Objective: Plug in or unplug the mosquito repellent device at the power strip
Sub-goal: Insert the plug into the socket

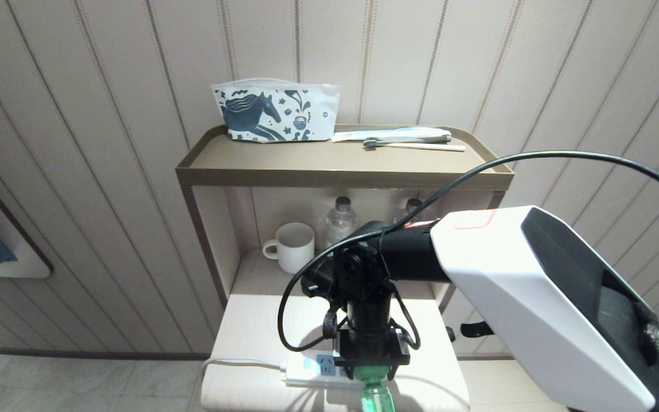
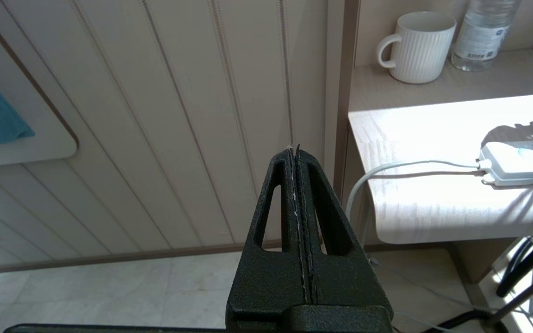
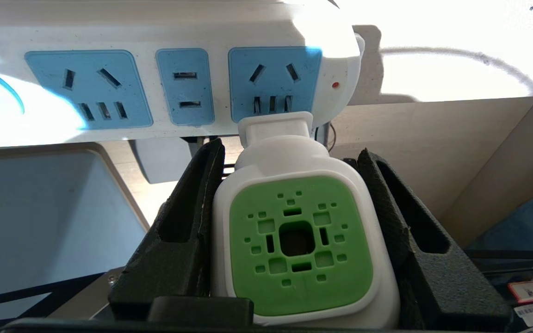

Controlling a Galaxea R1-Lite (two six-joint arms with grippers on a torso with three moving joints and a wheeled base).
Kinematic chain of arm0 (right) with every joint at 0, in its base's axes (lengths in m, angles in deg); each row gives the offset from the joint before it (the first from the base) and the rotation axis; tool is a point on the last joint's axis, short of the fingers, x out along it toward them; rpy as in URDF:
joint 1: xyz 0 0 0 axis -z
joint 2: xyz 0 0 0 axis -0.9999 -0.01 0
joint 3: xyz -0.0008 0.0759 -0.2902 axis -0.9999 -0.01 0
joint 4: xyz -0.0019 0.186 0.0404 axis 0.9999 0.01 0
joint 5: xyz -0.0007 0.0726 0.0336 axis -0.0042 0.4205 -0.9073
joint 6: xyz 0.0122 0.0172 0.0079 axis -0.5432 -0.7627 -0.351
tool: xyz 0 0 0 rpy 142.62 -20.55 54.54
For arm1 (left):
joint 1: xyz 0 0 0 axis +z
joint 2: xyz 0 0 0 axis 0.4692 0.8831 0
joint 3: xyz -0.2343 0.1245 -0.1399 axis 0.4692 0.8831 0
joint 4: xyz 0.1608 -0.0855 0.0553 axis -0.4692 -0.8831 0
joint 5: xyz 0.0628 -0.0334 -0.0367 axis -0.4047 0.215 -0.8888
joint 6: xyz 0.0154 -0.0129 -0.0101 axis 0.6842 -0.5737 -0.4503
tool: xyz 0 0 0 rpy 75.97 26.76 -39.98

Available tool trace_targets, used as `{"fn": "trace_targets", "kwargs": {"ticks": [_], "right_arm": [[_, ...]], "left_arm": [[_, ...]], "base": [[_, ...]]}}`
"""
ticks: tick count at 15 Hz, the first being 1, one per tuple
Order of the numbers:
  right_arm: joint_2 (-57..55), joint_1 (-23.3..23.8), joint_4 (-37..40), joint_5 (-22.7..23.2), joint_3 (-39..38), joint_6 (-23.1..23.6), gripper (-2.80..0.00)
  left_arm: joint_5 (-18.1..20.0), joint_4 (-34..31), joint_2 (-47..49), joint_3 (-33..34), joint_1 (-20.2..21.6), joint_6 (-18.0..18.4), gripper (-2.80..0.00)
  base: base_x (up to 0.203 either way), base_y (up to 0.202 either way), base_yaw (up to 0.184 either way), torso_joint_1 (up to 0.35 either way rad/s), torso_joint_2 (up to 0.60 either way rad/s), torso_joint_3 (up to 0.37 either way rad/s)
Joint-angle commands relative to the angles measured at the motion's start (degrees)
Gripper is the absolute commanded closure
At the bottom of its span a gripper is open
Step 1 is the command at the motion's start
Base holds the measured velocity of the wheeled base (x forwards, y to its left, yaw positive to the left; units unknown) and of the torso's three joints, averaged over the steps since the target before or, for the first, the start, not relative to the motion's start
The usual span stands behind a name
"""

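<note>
Right wrist view: right gripper (image 3: pixel 294 203) clamped on mosquito repellent device (image 3: pixel 299 245), its plug at power strip (image 3: pixel 164 37) end socket, table's front edge. Left gripper (image 2: pixel 298 162) closed, empty.

You have the power strip (image 1: pixel 312 371) lying on the near edge of the low table (image 1: pixel 249 326), its cord (image 1: pixel 238 361) running off to the left. The mosquito repellent device (image 3: pixel 299 240) sits at the strip's near side, between the fingers of the right gripper (image 3: pixel 294 231). Behind, on the lower shelf, the mug (image 1: pixel 292 246) stands left of two bottles (image 1: pixel 341 220). On the top shelf (image 1: pixel 329 163) the pouch (image 1: pixel 275 111) lies left of the toothbrush (image 1: pixel 415 146).
</note>
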Motion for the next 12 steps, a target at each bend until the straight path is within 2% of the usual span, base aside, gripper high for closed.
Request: {"fn": "trace_targets", "kwargs": {"ticks": [1,12], "right_arm": [[-0.2,0.3,-0.3,0.0,0.0,-0.2,0.00],[-1.7,2.8,-0.4,1.7,0.0,-0.2,0.00]], "left_arm": [[0.0,0.0,0.1,0.0,0.0,0.1,0.00],[0.0,-0.5,0.1,-0.2,0.0,0.3,0.00]], "base": [[0.000,0.000,0.000,0.000,0.00,0.000],[0.000,0.000,0.000,0.000,0.00,0.000]]}}
